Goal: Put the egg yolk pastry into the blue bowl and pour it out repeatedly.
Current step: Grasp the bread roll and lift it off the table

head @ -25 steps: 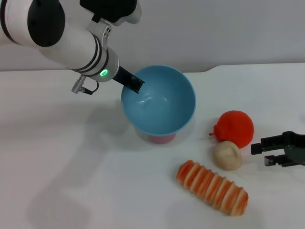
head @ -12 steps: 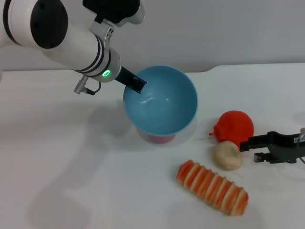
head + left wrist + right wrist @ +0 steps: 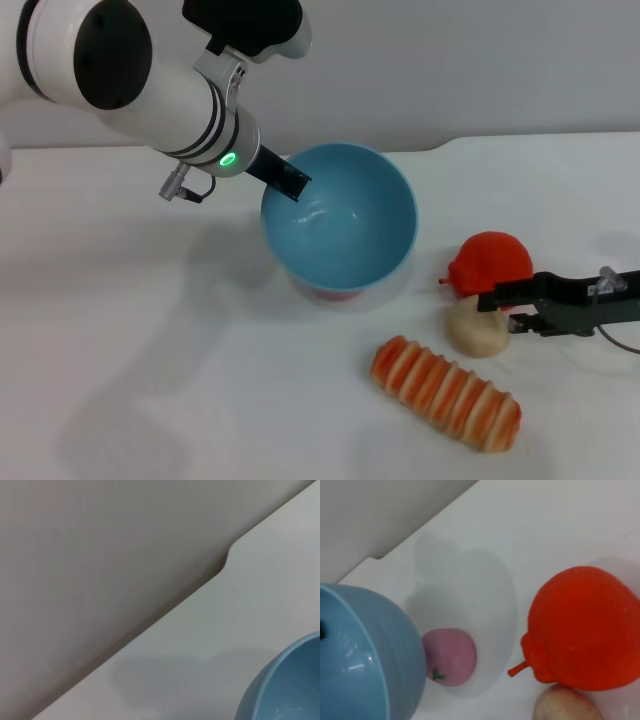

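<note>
The left end effector (image 3: pixel 290 181) grips the rim of the blue bowl (image 3: pixel 340 215) on its left side, with 1 dark finger visible inside the rim. The bowl is held tilted, its opening facing forward and up, and it is empty. Beneath the bowl's lower edge, a pink bun (image 3: pixel 449 656) with a green mark lies on the white worktop (image 3: pixel 150 350).

The right end effector (image 3: pixel 503 307) reaches in from the right side at worktop level. Its 2 dark fingers are partly open, with their tips at the right side of the egg yolk pastry (image 3: pixel 474 329); actual contact cannot be confirmed.

The egg yolk pastry rests on the worktop, well apart from the bowl to its right. It touches or sits just beside the orange fruit (image 3: pixel 491 264), which lies directly behind it. The striped bread (image 3: pixel 446 393) lies in front of the pastry, nearer the robot, angled across the worktop.
</note>
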### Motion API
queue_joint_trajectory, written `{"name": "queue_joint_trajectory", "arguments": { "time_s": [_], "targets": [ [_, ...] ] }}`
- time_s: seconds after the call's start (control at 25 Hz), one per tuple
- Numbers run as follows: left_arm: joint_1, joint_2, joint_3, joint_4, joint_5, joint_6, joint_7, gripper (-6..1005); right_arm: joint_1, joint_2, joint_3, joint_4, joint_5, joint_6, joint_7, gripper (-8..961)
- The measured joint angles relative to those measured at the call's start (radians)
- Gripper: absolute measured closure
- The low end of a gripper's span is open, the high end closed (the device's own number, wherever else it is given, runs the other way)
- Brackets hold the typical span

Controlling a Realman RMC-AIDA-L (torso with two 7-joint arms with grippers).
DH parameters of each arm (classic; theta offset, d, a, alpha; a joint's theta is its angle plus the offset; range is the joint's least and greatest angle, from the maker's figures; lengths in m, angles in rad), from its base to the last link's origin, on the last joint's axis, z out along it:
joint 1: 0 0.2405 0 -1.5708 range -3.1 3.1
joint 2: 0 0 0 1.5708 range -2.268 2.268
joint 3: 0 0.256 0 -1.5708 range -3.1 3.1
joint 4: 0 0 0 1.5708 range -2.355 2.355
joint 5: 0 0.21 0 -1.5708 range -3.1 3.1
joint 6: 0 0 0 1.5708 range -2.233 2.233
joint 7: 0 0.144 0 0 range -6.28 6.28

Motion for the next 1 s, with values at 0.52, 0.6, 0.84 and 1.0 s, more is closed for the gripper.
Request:
{"name": "queue_joint_trajectory", "arguments": {
  "time_s": [0.52, 0.6, 0.84, 1.0],
  "targets": [
    [-0.005, 0.0, 0.005, 0.001, -0.001, 0.006, -0.003, 999, 0.004, 0.019, 0.009, 0.0, 0.002, 0.052, -0.017, 340],
    [-0.004, 0.0, 0.005, 0.002, -0.003, 0.002, -0.004, 1000, 0.006, 0.02, 0.009, 0.0, 0.003, 0.06, -0.018, 340],
    [0.002, 0.0, 0.006, 0.002, -0.013, 0.005, -0.004, 1000, 0.011, 0.023, 0.003, 0.003, 0.003, 0.063, -0.017, 341],
    [0.001, 0.0, 0.006, 0.002, -0.013, 0.006, -0.004, 1000, 0.023, 0.032, -0.001, 0.031, 0.003, 0.064, -0.018, 341]
  ]
}}
